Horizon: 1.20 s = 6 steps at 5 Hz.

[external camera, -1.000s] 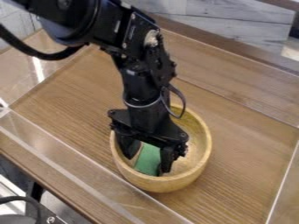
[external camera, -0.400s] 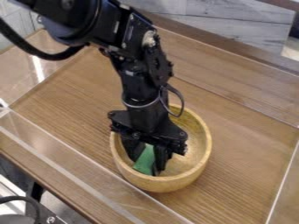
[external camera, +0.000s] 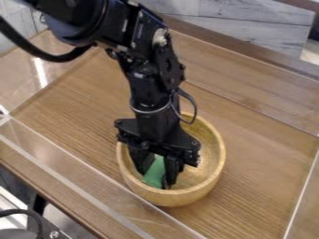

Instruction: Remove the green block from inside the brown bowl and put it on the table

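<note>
The brown bowl (external camera: 206, 177) sits on the table (external camera: 88, 103) toward the lower middle of the camera view. Inside it lies the green block (external camera: 152, 175), its lower end showing below the black fingers. My gripper (external camera: 159, 162) points straight down into the bowl, and its black fingers (external camera: 140, 160) are shut on the green block. The upper part of the block is hidden behind the fingers. The black arm rises from the bowl to the upper left.
Clear acrylic walls (external camera: 50, 177) border the table along the near and left edges. A pale marbled wall stands at the back right. Bare wood lies left of and behind the bowl.
The fingers have closed from wide open onto the green block. The block now looks narrower and more upright between them. The arm has stayed in place.
</note>
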Motion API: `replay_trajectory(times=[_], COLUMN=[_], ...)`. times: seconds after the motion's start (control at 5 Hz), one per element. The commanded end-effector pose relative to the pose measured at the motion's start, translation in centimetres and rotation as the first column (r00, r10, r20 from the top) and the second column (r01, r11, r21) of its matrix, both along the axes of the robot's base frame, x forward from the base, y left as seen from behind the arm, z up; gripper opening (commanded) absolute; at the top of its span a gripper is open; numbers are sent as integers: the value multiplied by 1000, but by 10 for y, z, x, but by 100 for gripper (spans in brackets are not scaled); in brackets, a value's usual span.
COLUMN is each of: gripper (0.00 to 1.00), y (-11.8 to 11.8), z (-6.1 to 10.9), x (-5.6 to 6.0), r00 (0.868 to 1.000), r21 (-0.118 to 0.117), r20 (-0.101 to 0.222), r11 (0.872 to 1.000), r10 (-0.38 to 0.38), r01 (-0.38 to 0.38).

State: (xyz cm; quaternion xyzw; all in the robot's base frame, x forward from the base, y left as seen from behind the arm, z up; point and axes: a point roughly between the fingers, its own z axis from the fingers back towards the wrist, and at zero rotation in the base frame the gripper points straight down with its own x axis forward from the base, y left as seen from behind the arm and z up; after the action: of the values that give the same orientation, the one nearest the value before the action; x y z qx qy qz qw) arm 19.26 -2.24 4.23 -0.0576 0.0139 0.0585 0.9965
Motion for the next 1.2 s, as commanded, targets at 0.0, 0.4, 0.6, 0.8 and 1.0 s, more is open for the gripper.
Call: replay_trajectory(times=[0.0, 0.4, 0.6, 0.8, 1.0], gripper=[0, 0, 0, 0, 0], y=[1, 0, -1, 0, 0], z=[15, 18, 19, 24, 27], x=[13, 12, 12, 11, 10], r00=[998, 999, 999, 999, 999], r21=[-9, -26, -33, -43, -52], r20=[57, 44, 38, 32, 26], r11=[1000, 1000, 999, 999, 999], r10=[11, 12, 12, 16, 19], r01=[-11, -11, -11, -15, -18])
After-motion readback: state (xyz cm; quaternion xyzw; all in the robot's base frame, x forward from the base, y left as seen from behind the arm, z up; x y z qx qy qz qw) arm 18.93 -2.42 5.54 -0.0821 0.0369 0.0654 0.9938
